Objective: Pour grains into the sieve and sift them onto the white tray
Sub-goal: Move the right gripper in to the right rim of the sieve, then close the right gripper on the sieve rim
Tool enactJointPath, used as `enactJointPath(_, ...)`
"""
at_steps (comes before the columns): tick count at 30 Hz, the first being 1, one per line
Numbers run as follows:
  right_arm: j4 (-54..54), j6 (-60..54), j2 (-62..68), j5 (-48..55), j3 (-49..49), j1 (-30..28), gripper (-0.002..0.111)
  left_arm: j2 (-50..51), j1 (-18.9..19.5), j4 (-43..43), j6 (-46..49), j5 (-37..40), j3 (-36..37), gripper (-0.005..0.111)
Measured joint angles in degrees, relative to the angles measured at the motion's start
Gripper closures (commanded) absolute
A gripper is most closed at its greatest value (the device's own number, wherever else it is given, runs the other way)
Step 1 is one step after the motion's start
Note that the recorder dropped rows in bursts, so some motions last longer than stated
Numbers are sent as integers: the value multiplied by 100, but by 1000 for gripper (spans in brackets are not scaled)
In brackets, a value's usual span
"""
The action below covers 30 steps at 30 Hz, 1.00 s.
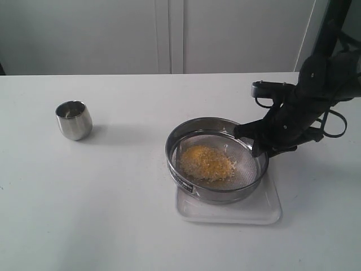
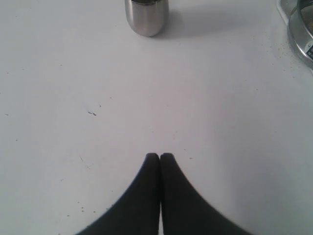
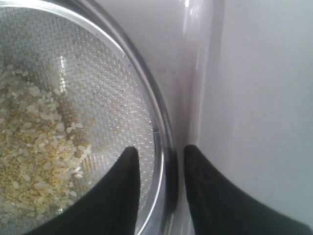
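Note:
The sieve (image 1: 248,166) sits over the white tray (image 1: 265,212), covering most of it, and its edge shows in the left wrist view (image 2: 301,39). A heap of yellow and pale grains (image 1: 207,162) lies on the mesh left of centre. My right gripper (image 1: 248,138) is at the sieve's far right rim. In the right wrist view, the gripper (image 3: 161,152) has one finger over the mesh (image 3: 107,83) and the other outside the wall, part open around the rim. The grains (image 3: 34,142) and the tray's edge (image 3: 205,98) show there too. My left gripper (image 2: 160,155) is shut and holds nothing, well above bare table.
A small rounded steel cup (image 1: 74,119) stands upright at the left of the table, also in the left wrist view (image 2: 146,17). The white table runs to a pale wall behind. The right arm's dark links hang over the table's right side.

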Motion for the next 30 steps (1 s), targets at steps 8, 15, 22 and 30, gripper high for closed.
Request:
enactJointPath(8, 227, 0, 205, 0, -9, 0, 78, 0, 0, 0, 0, 2, 0, 107)
enactJointPath(15, 290, 0, 289, 0, -9, 3, 87, 0, 0, 0, 0, 2, 0, 107)
enactJointPath(22, 351, 24, 390, 13, -40, 3, 108, 0, 0, 0, 0, 2, 0, 107)
enactJointPath(30, 338, 263, 390, 0, -55, 3, 108, 0, 0, 0, 0, 2, 0, 107)
